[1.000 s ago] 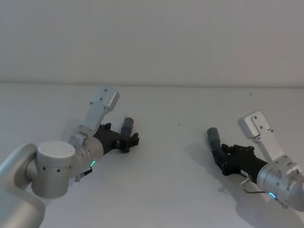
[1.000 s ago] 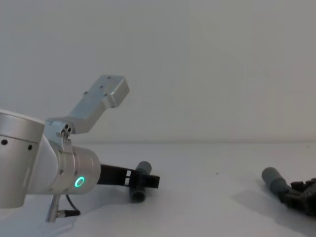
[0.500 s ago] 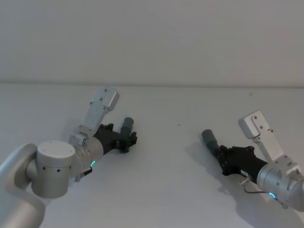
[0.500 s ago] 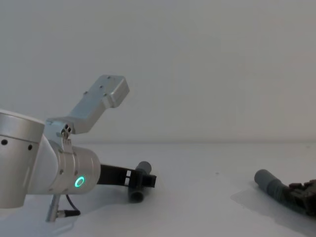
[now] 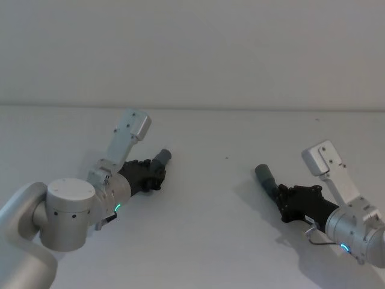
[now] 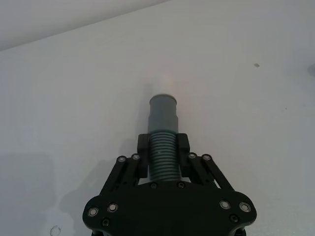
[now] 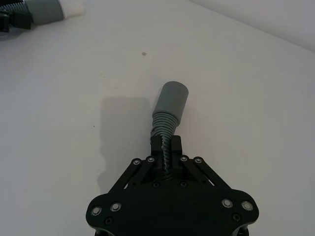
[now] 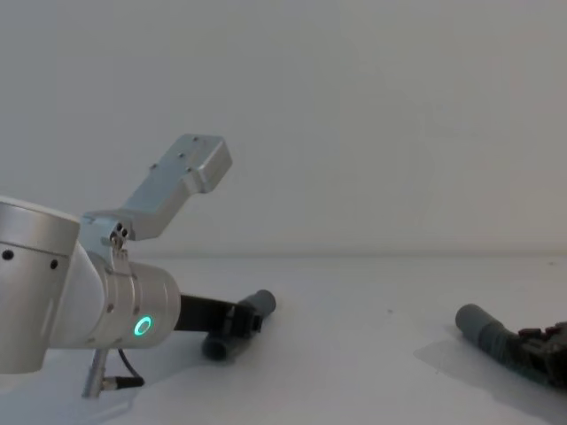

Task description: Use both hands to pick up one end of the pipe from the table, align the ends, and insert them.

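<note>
Ribs of pipe (image 6: 163, 112) clamped in left pincer (image 6: 162, 150), right pincer (image 7: 166, 145) (wrist views); head view: 2 ends (image 5: 263, 174) well apart.

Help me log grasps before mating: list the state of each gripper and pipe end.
left gripper: shut on the pipe, ribbed part.
right gripper: shut on the pipe, ribbed part.
left end: free, sticking out ahead of its gripper.
right end: free, apart from the left end, not inserted.

The pipe (image 6: 162, 147) is ribbed matt plastic (smooth at its cuff (image 6: 163, 110)); the table (image 6: 74, 73) is matt.
</note>
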Robot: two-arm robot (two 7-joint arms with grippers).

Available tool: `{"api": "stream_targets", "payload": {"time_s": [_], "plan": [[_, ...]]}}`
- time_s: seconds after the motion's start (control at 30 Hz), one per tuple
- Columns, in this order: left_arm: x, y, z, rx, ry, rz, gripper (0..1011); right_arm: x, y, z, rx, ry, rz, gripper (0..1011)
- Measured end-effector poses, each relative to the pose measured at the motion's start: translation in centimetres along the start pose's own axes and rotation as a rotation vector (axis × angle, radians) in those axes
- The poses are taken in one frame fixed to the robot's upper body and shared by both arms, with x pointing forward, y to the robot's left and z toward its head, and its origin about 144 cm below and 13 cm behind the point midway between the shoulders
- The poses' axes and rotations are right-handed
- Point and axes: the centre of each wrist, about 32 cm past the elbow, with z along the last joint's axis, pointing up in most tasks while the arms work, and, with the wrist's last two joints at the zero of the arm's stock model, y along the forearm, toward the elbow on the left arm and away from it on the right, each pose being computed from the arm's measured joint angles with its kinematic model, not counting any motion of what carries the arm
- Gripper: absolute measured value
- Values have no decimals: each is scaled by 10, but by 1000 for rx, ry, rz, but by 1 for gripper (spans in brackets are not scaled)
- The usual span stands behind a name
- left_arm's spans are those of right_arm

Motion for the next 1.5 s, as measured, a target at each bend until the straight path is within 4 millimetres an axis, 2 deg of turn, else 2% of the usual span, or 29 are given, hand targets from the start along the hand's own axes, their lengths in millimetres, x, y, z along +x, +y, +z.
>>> {"api": "stream_targets", "payload": {"time_s": [0.1, 0.67, 1.13, 1.5], "plan": [[0, 0, 0, 0, 0, 0, 307, 0, 0, 0, 0, 0, 0, 85], [2, 0, 2, -3, -10, -12, 305, 0, -1, 0, 13, -5, -3, 85], [16, 1, 12, -54, -116, -118, 305, -1, -9, 2, 123, -51, -54, 84], [32, 0, 22, -121, -263, -242, 305, 1, -22, -1, 249, -166, -113, 84]]}}
